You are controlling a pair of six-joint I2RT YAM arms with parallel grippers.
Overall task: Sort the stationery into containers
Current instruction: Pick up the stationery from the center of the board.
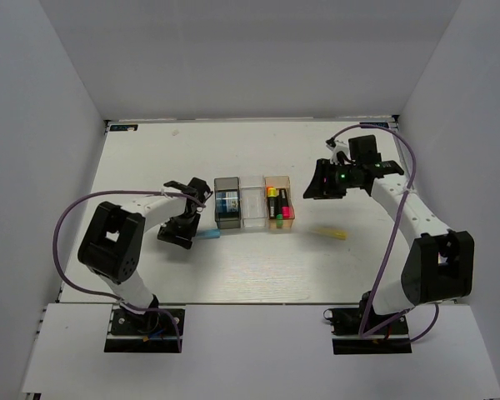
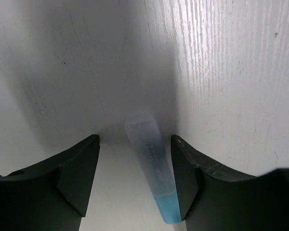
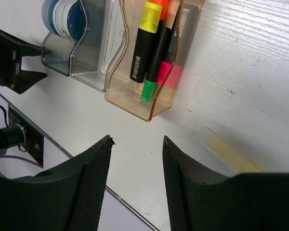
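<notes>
Three bins stand in a row: smoky dark grey [image 1: 227, 213], clear [image 1: 252, 218], orange-tan [image 1: 288, 223]. The orange-tan bin [image 3: 135, 103] holds several highlighters [image 3: 149, 53]; the grey bin [image 3: 55, 65] holds a blue-white round item [image 3: 62, 19]. A light-blue stick [image 1: 208, 234] lies on the table left of the grey bin. My left gripper [image 1: 187, 233] is low over it and open; the stick [image 2: 151, 163] lies between the jaws, close to the right finger [image 2: 183, 178]. A pale-yellow stick [image 1: 329, 232] lies right of the bins. My right gripper [image 1: 321, 185] hovers open and empty beside the orange-tan bin, with the yellow stick [image 3: 226, 154] beside its right finger.
The white table [image 1: 258, 275] is walled in by grey panels at the back and sides. Its front edge [image 3: 86, 171] shows in the right wrist view. The left arm's links [image 1: 112, 237] and cable curve along the table's left side.
</notes>
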